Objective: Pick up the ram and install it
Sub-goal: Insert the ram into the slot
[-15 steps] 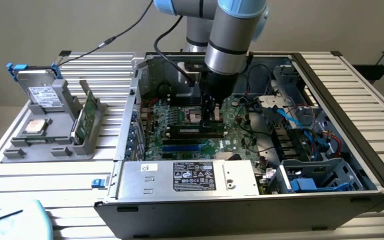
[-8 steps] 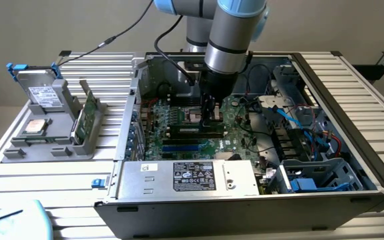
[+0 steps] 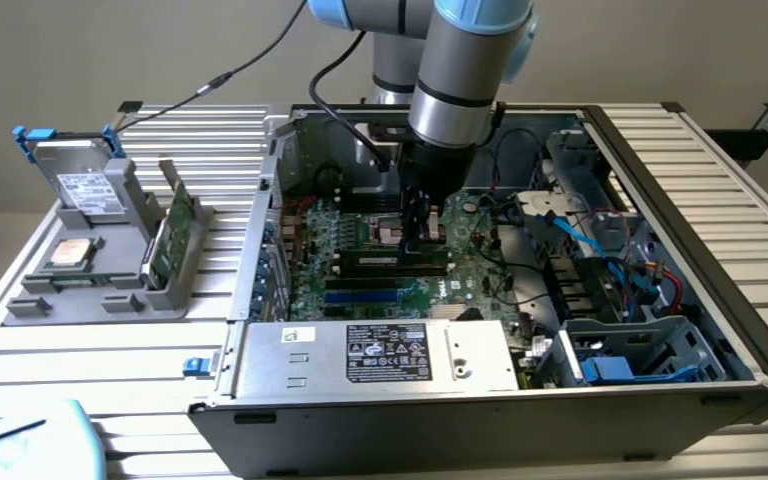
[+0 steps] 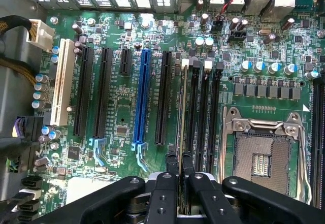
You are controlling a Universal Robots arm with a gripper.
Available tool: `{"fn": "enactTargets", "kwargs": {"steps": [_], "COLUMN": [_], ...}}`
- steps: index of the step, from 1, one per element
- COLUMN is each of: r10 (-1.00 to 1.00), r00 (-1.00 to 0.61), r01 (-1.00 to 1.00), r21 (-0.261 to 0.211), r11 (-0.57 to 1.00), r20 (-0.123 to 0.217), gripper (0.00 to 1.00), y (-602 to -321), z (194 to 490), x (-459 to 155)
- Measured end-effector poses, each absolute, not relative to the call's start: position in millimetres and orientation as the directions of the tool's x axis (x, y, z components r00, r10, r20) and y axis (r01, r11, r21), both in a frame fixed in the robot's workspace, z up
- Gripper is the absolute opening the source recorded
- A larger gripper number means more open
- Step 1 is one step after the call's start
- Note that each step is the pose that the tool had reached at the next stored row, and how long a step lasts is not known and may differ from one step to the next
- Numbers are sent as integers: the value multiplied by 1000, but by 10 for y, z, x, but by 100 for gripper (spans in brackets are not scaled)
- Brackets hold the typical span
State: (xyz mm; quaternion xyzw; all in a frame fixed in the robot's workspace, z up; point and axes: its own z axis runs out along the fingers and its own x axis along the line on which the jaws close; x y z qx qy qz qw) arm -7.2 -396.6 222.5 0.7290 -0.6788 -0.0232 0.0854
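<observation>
Exterior view's left: rack on the desk holds a green card. Mid-case, my gripper has its jaws pinched on the ram, edge-on at the slot beside the CPU socket. I judge it light, stiff and fragile, so grip the top edge mid-length, never the contacts.

The computer case is set on the table; within it, the ram is positioned upright beside the processor socket.
</observation>
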Motion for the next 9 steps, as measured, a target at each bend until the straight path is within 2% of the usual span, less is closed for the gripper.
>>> {"fn": "enactTargets", "kwargs": {"steps": [9], "r10": [-993], "r00": [82], "r01": [-985], "r21": [157], "r11": [-68], "r20": [82], "gripper": [14], "y": [-3968], "z": [2220], "x": [-72]}}
